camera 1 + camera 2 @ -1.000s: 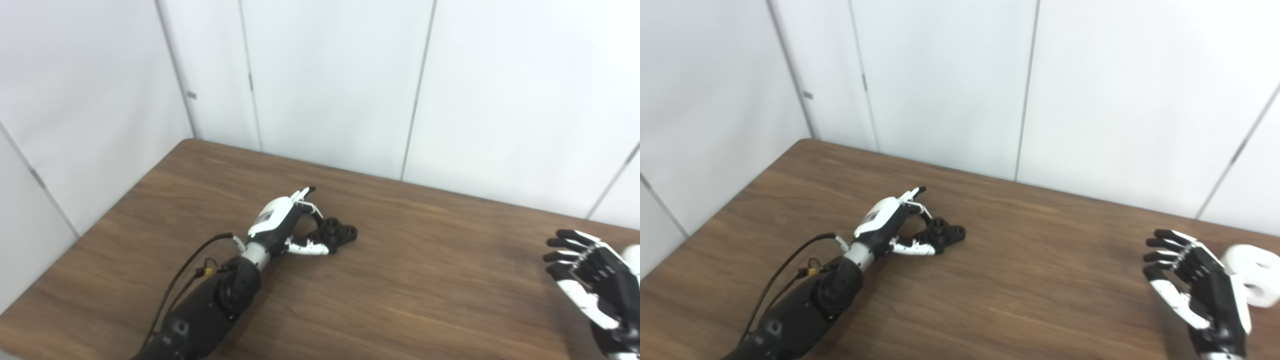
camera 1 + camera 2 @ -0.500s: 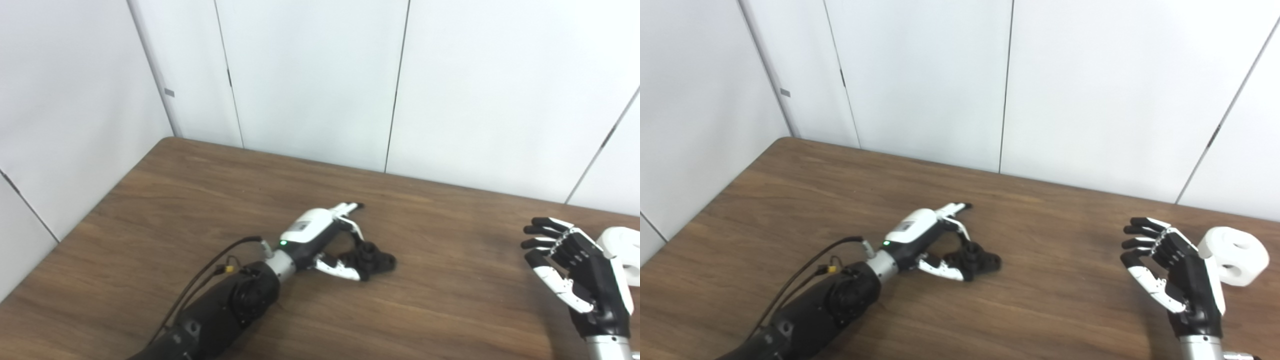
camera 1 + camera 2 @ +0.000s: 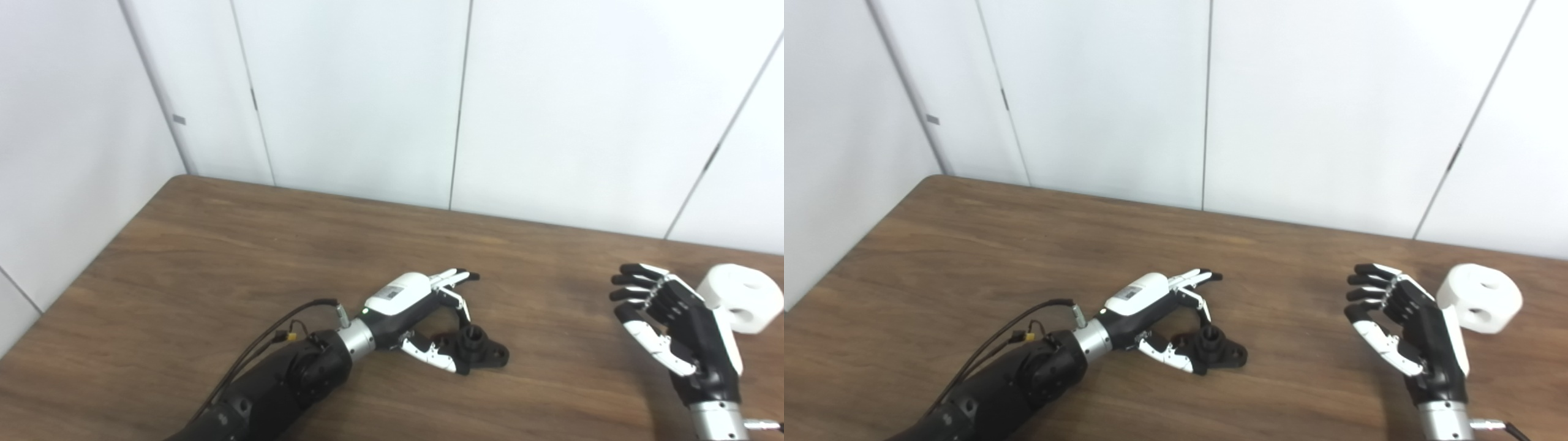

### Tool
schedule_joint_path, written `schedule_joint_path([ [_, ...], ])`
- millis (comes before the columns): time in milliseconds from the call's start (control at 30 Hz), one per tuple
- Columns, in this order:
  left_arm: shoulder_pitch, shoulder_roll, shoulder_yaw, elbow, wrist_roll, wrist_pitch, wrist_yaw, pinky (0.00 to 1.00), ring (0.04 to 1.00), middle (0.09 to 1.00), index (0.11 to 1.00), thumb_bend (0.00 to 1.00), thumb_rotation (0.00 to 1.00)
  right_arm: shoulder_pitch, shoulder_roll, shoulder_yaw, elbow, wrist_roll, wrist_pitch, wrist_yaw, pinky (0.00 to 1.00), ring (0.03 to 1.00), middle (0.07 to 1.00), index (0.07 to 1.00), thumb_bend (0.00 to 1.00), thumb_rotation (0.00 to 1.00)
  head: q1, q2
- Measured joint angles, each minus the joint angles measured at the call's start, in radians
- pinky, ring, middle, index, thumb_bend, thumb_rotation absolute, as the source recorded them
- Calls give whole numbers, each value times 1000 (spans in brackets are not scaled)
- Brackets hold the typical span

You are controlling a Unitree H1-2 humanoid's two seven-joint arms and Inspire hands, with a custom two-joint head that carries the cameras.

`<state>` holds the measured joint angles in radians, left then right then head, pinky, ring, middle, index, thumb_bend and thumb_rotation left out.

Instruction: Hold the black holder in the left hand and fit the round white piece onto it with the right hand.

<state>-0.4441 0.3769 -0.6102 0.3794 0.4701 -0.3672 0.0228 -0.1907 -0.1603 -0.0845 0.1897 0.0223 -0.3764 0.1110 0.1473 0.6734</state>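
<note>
While the holder (image 3: 474, 351) lies flat on the bench (image 3: 245, 257), your left hand (image 3: 422, 306) rests around it: thumb touching its near-left edge, fingers (image 3: 456, 278) arched above it at 12 o'clock. You cannot tell whether the grip is closed. Your right hand (image 3: 680, 324) stands upright at 3 o'clock from the holder, well apart, half open and holding nothing. The white piece (image 3: 741, 298) sits on the bench just beyond that hand at 2 o'clock.
</note>
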Motion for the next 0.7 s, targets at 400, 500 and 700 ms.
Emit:
schedule_joint_path([
  [400,-25,0,-11,69,-4,-85,-1,940,1000,962,481,524,67,41,19,7,-64,-29,57,-19,475,595,662,681,474,401,-106,26],
  [500,-25,2,-11,73,-5,-97,0,914,1000,956,481,524,64,45,25,11,-72,-34,59,-31,464,587,659,683,480,399,-120,31],
  [700,-25,10,-14,74,-7,-107,1,927,1000,946,480,524,63,45,28,21,-73,-48,60,-36,451,579,662,685,493,417,-133,34],
])
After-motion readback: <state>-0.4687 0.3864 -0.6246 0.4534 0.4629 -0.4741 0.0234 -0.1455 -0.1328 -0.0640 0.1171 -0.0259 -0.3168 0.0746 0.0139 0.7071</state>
